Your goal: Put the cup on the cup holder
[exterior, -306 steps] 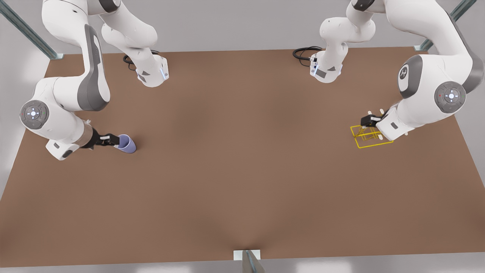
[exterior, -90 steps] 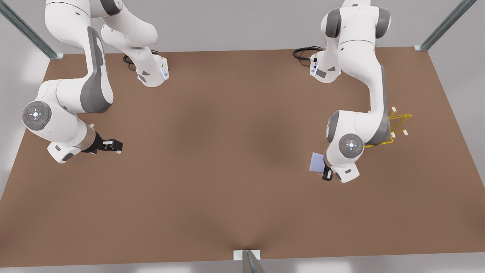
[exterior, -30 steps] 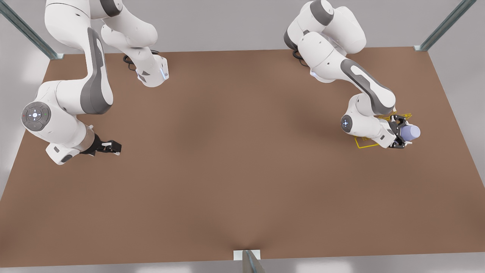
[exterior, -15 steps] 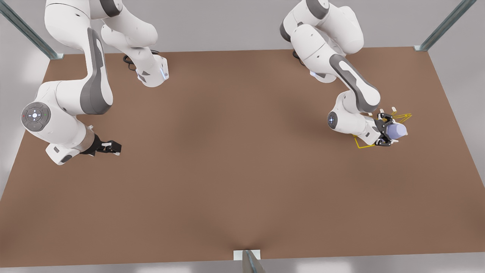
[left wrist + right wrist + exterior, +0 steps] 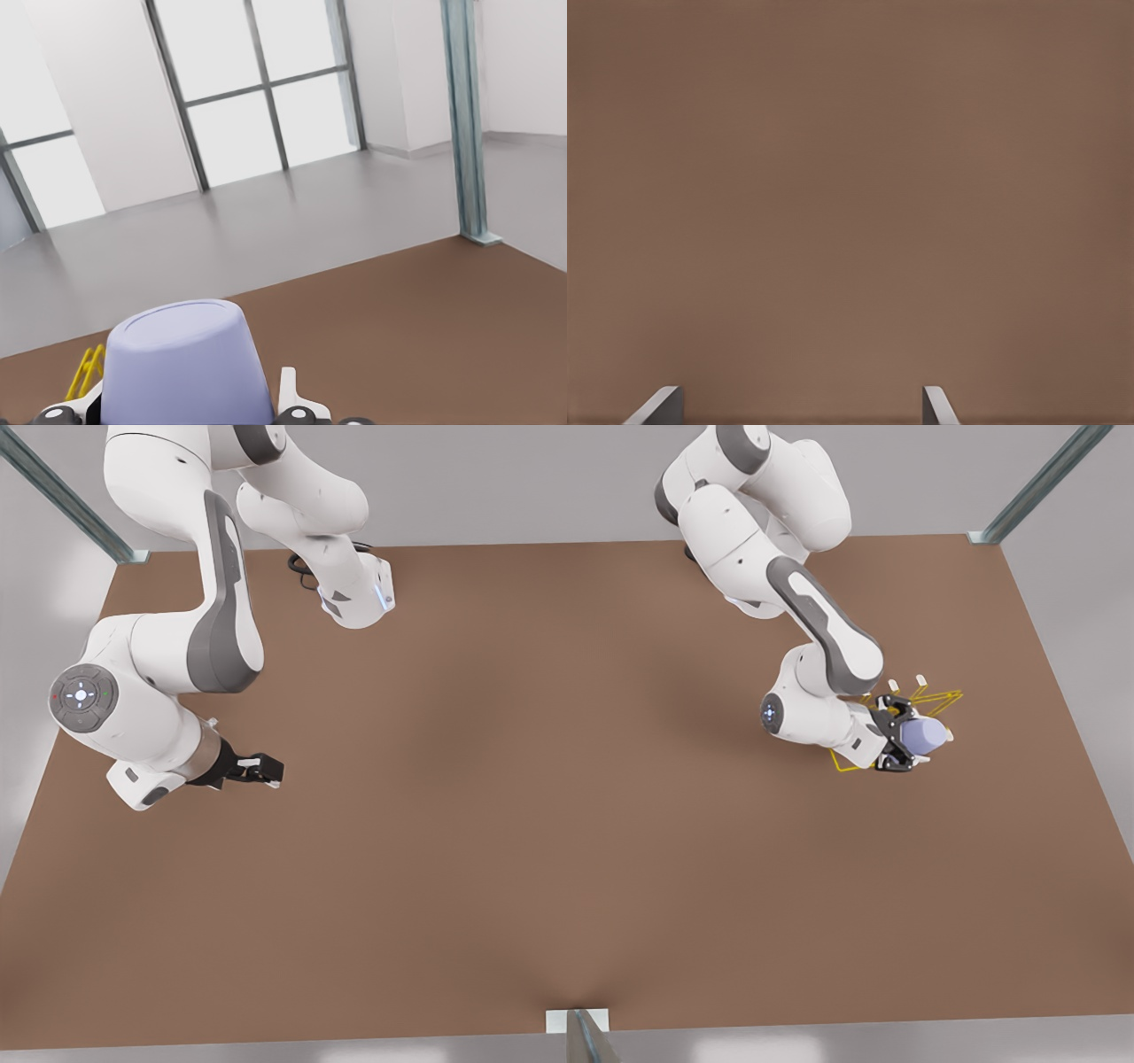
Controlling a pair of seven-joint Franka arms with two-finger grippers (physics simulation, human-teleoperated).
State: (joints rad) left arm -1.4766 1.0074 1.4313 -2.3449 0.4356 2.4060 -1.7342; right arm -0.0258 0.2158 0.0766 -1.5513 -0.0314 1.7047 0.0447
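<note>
The cup [image 5: 924,734] is held in the left gripper [image 5: 897,735], close to the tabletop's edge on the front view's right and about midway along that edge. It is gripped on its sides with its closed bottom turned away from the wrist, as is seen in the left wrist view, where the lavender-blue body [image 5: 184,365] is flanked by the gripper's fingers [image 5: 291,396]. The fingers are spread about as wide as the cup and are clenched on it. The cup is carried over the cup holder [image 5: 939,702], whose yellow wire frame is partly hidden beneath the gripper and the wrist; white-tipped prongs are seen just beyond the gripper, toward the far edge. Whether the cup touches a prong cannot be told. A bit of the yellow wire [image 5: 85,373] is seen beside the cup in the left wrist view.

The right gripper [image 5: 262,769] is held low over the tabletop [image 5: 549,797] near the edge on the front view's left, where that arm waits. Its fingers [image 5: 657,409] are parted, nothing is held between them, and bare brown surface is faced.

The middle of the tabletop and all of its near side are left open between the two arms. A narrow strip of open surface is left between the cup holder and the edge on the front view's right.
</note>
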